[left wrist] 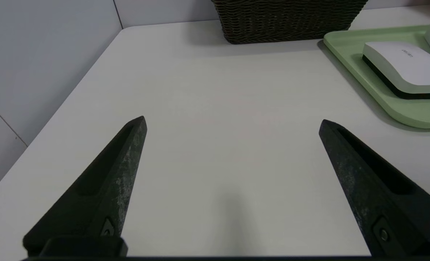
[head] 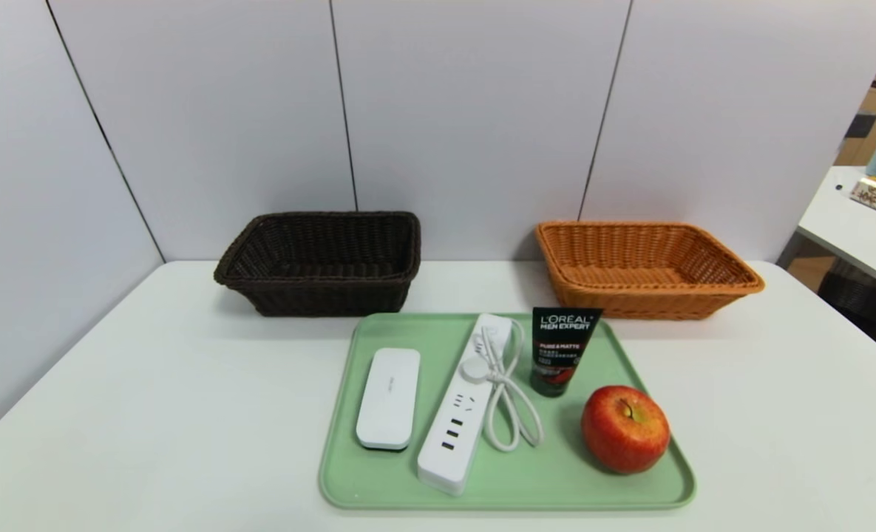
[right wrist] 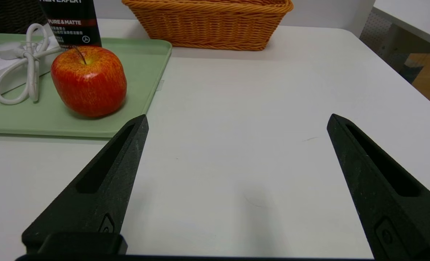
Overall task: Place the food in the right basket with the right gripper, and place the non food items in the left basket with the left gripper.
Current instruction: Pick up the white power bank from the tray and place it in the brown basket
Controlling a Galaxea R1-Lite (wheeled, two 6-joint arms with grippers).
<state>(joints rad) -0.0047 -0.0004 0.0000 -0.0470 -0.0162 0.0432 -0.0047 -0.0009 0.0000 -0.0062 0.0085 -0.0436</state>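
Right now your apple (head: 625, 428) sits at the tray's (head: 349, 473) near right corner, beside a black tube (head: 562, 349) reading "L'OREAL MEN EXPERT, PURE & MATTE", a white power strip (head: 461, 406) and a white case (head: 388, 397). Both baskets, dark left basket (head: 319, 262) and orange right basket (head: 641, 267), hold nothing. Your left tool (left wrist: 233, 123) and right tool (right wrist: 236, 121) hover spread wide over bare surface (head: 149, 414), either side of the tray.
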